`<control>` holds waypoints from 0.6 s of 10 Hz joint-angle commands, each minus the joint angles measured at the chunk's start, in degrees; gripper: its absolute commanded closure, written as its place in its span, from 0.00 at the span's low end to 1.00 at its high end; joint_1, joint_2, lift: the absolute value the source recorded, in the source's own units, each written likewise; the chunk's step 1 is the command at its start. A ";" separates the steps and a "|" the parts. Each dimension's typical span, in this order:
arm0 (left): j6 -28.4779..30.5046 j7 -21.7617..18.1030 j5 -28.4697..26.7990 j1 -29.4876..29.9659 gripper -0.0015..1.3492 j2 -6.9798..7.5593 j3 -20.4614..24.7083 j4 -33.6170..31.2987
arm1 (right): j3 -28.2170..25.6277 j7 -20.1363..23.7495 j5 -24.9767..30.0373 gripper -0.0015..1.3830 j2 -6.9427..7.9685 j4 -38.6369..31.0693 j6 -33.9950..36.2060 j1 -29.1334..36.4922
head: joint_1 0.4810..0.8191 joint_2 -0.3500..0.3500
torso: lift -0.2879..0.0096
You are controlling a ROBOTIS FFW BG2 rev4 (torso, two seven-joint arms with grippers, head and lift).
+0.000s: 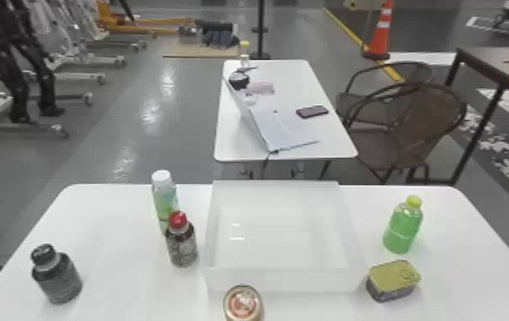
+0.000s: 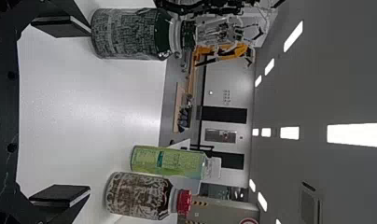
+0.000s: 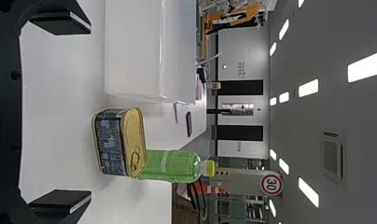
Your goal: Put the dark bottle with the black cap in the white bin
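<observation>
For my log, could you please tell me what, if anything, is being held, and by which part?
Nothing is held: the left gripper and the right gripper are both open and empty.

A white counter with rounded far corners carries everything here. Out toward its left side stands the dark bottle with the black cap, upright and well apart from the rest. The open-topped white bin sits around the middle, reaching back to the far edge. Just beside its left wall stands a red-capped bottle, and behind that a white-capped bottle with a green body. A round-lidded container is in front of the bin. To the bin's right, a rectangular tin lies nearer than an upright, yellow-capped green bottle.
</observation>
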 commanded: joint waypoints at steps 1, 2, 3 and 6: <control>0.02 -0.01 0.02 0.01 0.09 -0.32 -0.04 0.00 | 0.00 0.00 0.08 0.05 -0.08 -0.06 0.00 0.00 | 0.20 0.50 | 0.63; -0.07 -0.01 0.11 0.01 0.09 -0.32 0.05 0.00 | 0.00 0.00 0.17 0.05 -0.08 -0.06 0.00 0.00 | 0.20 0.50 | 0.63; -0.07 -0.01 0.19 0.01 0.09 -0.32 -0.04 0.00 | 0.00 0.00 0.17 0.05 0.01 -0.06 0.00 0.00 | 0.20 0.50 | 0.63; -0.07 -0.01 0.28 0.01 0.09 -0.32 -0.04 0.09 | 0.00 0.00 0.26 0.05 -0.08 -0.06 0.00 0.00 | 0.20 0.50 | 0.63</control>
